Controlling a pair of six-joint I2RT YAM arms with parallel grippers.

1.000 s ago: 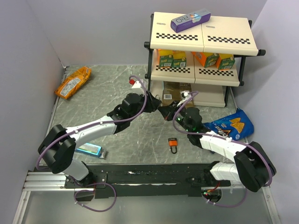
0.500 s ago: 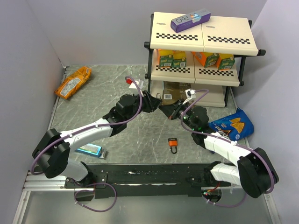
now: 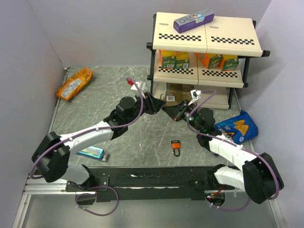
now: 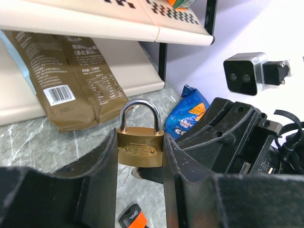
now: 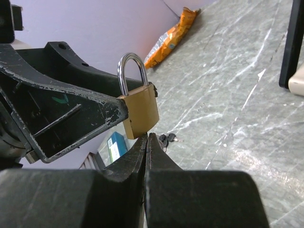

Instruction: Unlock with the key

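Note:
A brass padlock (image 4: 140,148) with a silvery shackle stands upright between the fingers of my left gripper (image 4: 140,140), which is shut on its body. In the right wrist view the padlock (image 5: 141,114) hangs just above my right gripper (image 5: 147,137). Those jaws are pressed together, tips right under the lock's bottom edge. The key (image 5: 167,138), a tiny bunch with black heads and a silvery blade, shows right at those fingertips. From above, the left gripper (image 3: 156,107) and right gripper (image 3: 167,111) meet tip to tip in front of the shelf.
An orange-red padlock (image 3: 176,146) lies on the marble table near the arms' bases. A three-tier shelf (image 3: 204,38) stands at the back right with a brown bag (image 3: 176,92) at its lowest tier. A blue chips bag (image 3: 235,127), an orange snack bag (image 3: 74,83) and a blue packet (image 3: 90,152) lie around.
The right gripper has moved up toward the shelf, closer under the padlock. The left arm has shifted a little, still holding the lock.

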